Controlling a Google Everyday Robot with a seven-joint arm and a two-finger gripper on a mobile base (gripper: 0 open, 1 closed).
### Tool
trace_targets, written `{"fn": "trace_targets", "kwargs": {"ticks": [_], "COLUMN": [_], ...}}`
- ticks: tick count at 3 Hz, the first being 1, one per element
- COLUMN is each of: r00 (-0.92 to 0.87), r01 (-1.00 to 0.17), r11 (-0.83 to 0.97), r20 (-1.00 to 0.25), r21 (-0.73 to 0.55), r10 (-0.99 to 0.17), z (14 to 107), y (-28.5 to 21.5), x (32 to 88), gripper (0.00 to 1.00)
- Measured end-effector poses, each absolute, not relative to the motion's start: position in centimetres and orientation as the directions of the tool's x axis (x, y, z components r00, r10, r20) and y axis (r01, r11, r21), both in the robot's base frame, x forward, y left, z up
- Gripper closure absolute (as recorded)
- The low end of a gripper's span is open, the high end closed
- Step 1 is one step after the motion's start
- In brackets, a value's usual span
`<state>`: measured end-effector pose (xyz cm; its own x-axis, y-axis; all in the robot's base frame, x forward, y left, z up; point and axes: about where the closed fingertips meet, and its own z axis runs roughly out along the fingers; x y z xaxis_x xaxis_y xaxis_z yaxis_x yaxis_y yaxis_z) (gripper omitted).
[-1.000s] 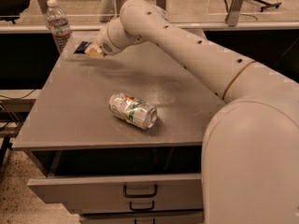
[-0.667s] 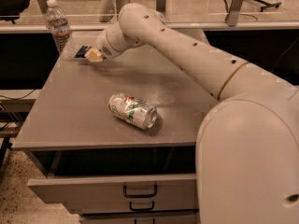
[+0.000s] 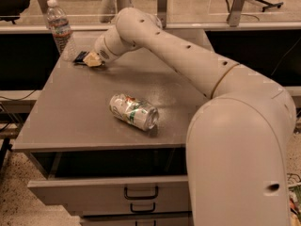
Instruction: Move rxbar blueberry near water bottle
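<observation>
The rxbar blueberry (image 3: 80, 57), a flat dark navy bar, sticks out to the left from my gripper (image 3: 91, 60) at the table's far left. The gripper is opening and letting go of the bar low over the tabletop. The water bottle (image 3: 59, 28), clear with a white cap and a pale label, stands upright at the far left corner, just left of and behind the bar. My white arm reaches across the table from the right.
A dented silver-green drink can (image 3: 134, 111) lies on its side in the middle of the grey table (image 3: 70, 121). Drawers with handles (image 3: 141, 192) sit below the front edge. A glass partition with metal posts (image 3: 162, 4) runs behind the table.
My gripper with the bar has moved down and slightly left, closer to the tabletop beside the water bottle. The can and bottle have not moved.
</observation>
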<state>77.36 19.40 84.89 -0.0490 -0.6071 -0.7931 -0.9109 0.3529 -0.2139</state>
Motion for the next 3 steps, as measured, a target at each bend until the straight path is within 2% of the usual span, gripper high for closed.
{"fn": "trace_targets", "kwargs": {"ticks": [2,3], "r00": [-0.069,-0.078], "r01": [-0.912,-0.91], "r11": [0.359,0.372], "r20": [-0.788,-0.802], "r21": [-0.199,-0.186], "r10": [-0.612,-0.592], "z": [83.88,84.48], "y": [19.3,18.64], "x": [77.58,77.94], "gripper": [0.13,0.0]}}
